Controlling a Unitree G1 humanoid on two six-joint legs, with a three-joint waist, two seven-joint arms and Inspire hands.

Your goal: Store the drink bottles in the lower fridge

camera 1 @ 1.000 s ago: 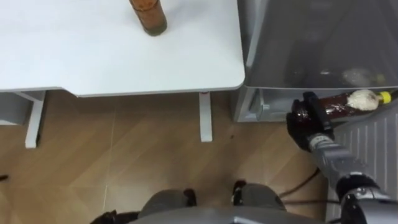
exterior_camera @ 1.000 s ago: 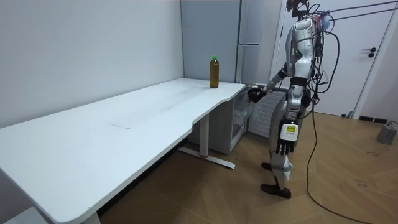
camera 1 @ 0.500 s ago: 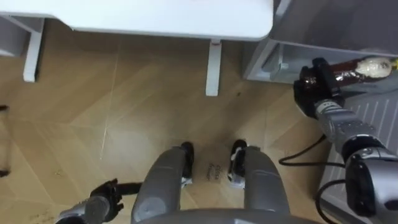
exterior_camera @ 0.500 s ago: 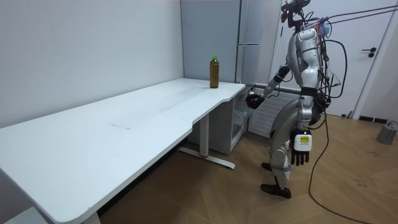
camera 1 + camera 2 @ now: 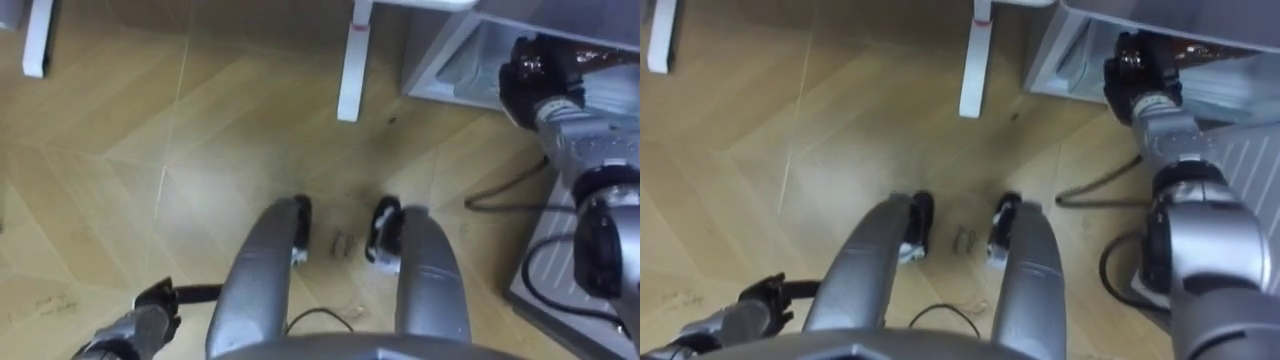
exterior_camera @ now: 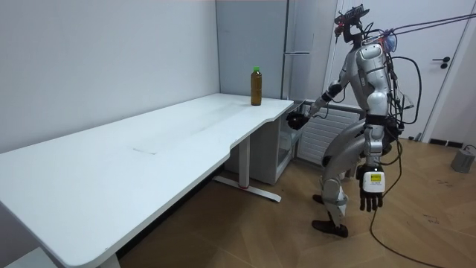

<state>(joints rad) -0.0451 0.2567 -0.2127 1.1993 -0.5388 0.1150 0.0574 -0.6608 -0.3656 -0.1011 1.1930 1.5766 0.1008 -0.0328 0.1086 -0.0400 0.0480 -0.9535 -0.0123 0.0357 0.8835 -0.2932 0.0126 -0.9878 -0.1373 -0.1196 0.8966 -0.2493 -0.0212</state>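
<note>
Bottle, brown, gripped in right hand at lower fridge mouth, far right; wood floor; second bottle on white table; left hand relaxed.

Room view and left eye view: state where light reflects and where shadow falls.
Room view: even light, no harsh glare; soft shadow under the table. Left eye view: pale sheen on the wooden floor; the right hand, curled round the bottle, reads dark against the lower fridge.
</note>
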